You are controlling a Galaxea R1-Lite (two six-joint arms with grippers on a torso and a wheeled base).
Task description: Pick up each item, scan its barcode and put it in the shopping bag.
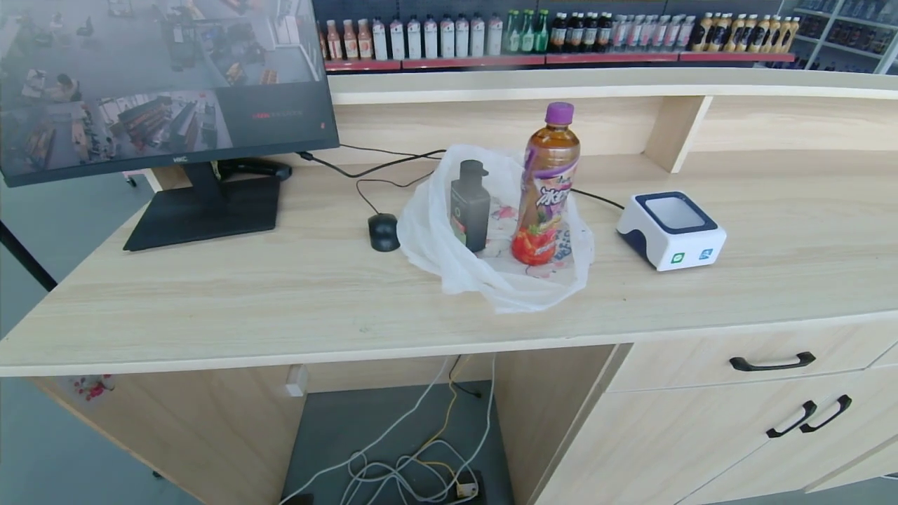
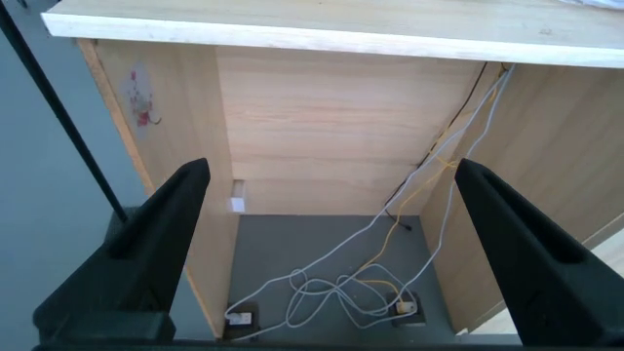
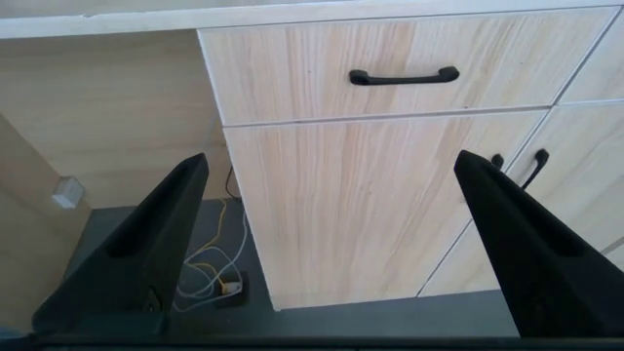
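Observation:
A tall tea bottle (image 1: 546, 188) with a purple cap stands upright inside the white plastic shopping bag (image 1: 459, 263) on the wooden counter. A dark grey bottle (image 1: 469, 205) stands upright in the bag to its left. To the right of the bag sits the white and blue barcode scanner (image 1: 670, 229). My left gripper (image 2: 331, 175) is open at about counter height, facing the open knee space with cables. My right gripper (image 3: 331, 166) is open too, facing the drawer front; nothing lies between either pair of fingers.
A monitor (image 1: 161, 77) on a black stand occupies the counter's left, with a black mouse (image 1: 383, 231) beside the bag. Cables (image 1: 407, 470) lie on the floor under the counter. Drawers with black handles (image 1: 772, 363) are at the right. Shelves of bottles line the back.

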